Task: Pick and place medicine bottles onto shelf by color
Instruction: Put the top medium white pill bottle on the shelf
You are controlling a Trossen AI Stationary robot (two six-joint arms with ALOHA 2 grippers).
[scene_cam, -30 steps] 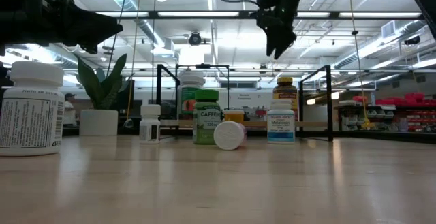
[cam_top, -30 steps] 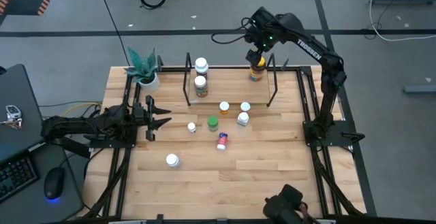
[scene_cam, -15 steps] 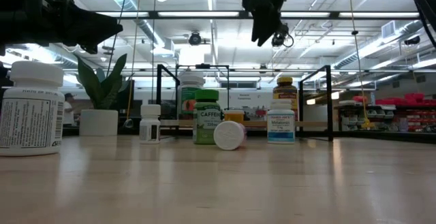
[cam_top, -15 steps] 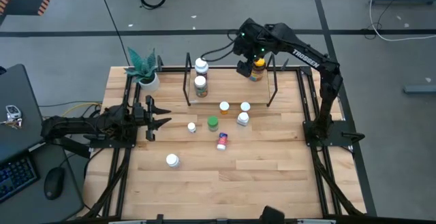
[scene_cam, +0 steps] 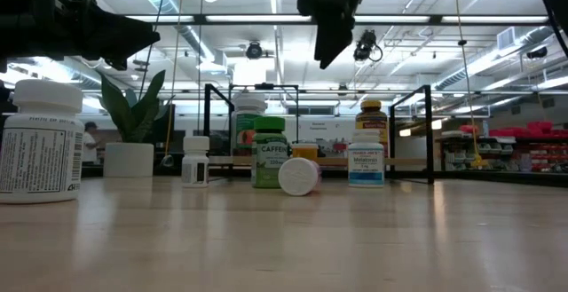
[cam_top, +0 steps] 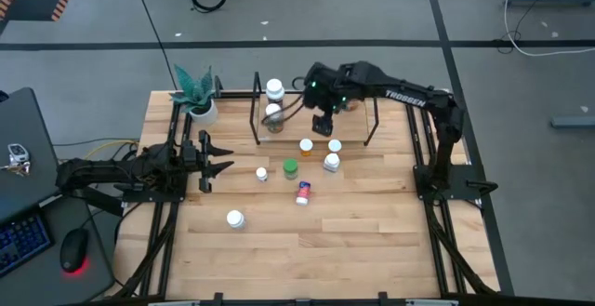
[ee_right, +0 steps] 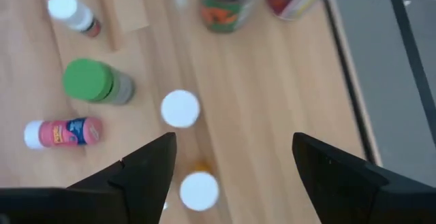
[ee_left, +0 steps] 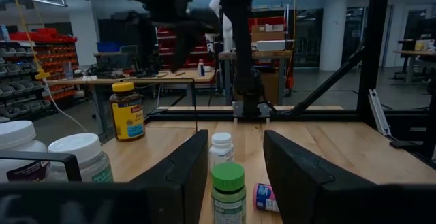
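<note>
On the table, bottles lie below right claw.

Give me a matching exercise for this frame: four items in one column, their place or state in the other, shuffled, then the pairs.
1. amber bottle
2. green bottle
3. red-blue labelled bottle
4. right end effector

A. lying on its side on the table
B. open, above the loose bottles
C. upright on the shelf
D. upright on the table, in front of the shelf

Pairs: 1-C, 2-D, 3-A, 4-B
</note>
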